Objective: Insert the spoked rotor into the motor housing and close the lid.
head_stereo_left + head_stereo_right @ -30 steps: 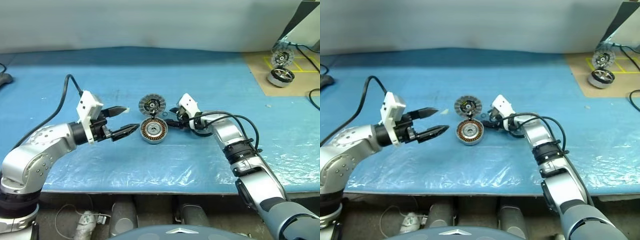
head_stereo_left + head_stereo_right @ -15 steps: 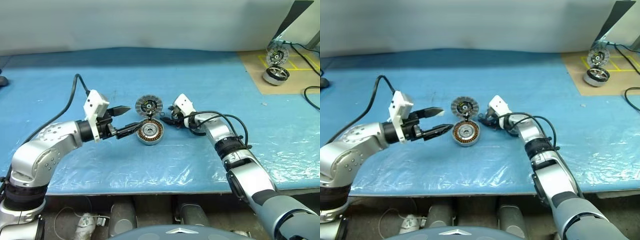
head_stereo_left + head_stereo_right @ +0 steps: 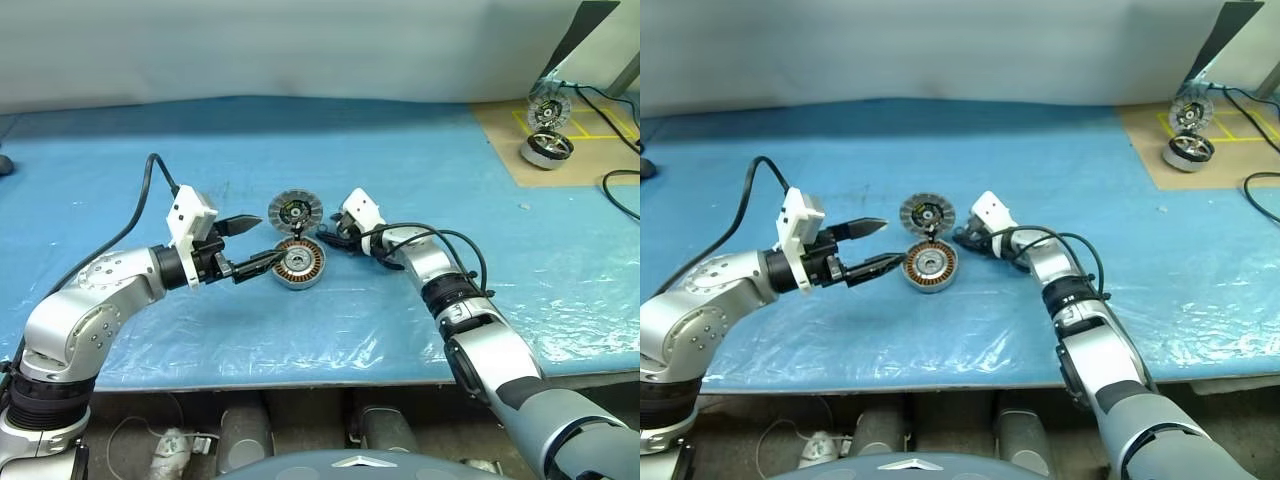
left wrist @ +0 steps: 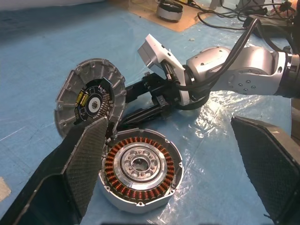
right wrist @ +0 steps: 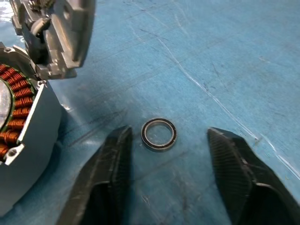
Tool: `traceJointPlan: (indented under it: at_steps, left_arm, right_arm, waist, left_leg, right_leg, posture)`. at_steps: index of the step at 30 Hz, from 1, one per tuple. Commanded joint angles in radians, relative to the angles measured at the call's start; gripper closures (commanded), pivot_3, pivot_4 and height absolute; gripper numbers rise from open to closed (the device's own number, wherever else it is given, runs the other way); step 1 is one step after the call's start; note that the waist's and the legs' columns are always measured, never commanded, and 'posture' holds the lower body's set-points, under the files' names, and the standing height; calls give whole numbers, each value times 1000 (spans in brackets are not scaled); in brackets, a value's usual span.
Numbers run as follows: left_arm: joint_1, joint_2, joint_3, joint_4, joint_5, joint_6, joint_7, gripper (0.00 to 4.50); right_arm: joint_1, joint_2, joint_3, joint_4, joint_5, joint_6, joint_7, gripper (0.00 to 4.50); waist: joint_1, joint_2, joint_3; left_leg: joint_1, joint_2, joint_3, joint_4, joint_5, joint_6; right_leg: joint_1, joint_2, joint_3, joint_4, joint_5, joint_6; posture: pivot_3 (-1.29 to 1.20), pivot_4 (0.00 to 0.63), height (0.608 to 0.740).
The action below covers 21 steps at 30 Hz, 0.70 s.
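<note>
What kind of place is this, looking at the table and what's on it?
Probably a robotics lab or test bench: a blue plastic-covered table, an opened motor housing with copper windings, and more motor parts on a taped cardboard sheet.

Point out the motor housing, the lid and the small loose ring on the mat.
motor housing [image 4: 140, 169], left wrist view, on the copper windings inside its rim.
lid [image 4: 90, 99], left wrist view, on its dark inner face, standing hinged open.
small loose ring [image 5: 159, 134], right wrist view, on its dark band.
</note>
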Motion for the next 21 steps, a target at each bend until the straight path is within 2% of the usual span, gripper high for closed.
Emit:
traceJointPlan:
  at_steps: [1, 3, 4, 11, 17, 21]
  left_arm:
    - [-24, -4, -1, -64, -22, 23, 34, 0]
    - [-56, -11, -12, -75, -35, 53, 62, 0]
    - [-73, -13, -14, -75, -40, 66, 71, 0]
    - [-113, 9, 18, -47, -74, 106, 62, 0]
    - [-109, 16, 20, -40, -81, 109, 43, 0]
    - [-47, 22, 41, -78, -92, 98, 37, 0]
  right_arm:
    - [12, 1, 10, 28, -25, 16, -7, 3068]
    - [19, -5, 13, 19, -28, 20, -1, 3761]
    - [25, -10, 15, 9, -28, 24, 10, 3947]
    - [103, -61, 35, -170, -28, 52, 59, 3944]
    - [219, -108, 31, -495, 19, 168, 112, 3944]
    - [251, -163, 38, -660, 36, 236, 172, 3944]
  waist:
    - [1, 0, 0]
    - [2, 0, 0]
    - [2, 0, 0]
    - [4, 0, 0]
    - [7, 0, 0]
    - [2, 0, 0]
  left_leg:
    - [0, 0, 0, 0, 0, 0]
    - [0, 0, 0, 0, 0, 0]
    - [0, 0, 0, 0, 0, 0]
    - [-1, 0, 0, -1, 0, 0]
    - [-1, 0, 0, -3, 0, 0]
    - [-1, 0, 0, -3, 0, 0]
  right_leg:
    - [0, 0, 0, 0, 0, 0]
    - [0, 0, 0, 0, 0, 0]
    - [0, 0, 0, 0, 0, 0]
    - [0, 0, 0, -2, 0, 0]
    - [0, 0, -1, -3, 2, 4]
    - [0, 0, -1, -3, 2, 4]
  posture:
    - [0, 150, 740]
    - [0, 150, 740]
    - [0, 150, 740]
    - [0, 150, 740]
    - [0, 150, 740]
    - [0, 150, 740]
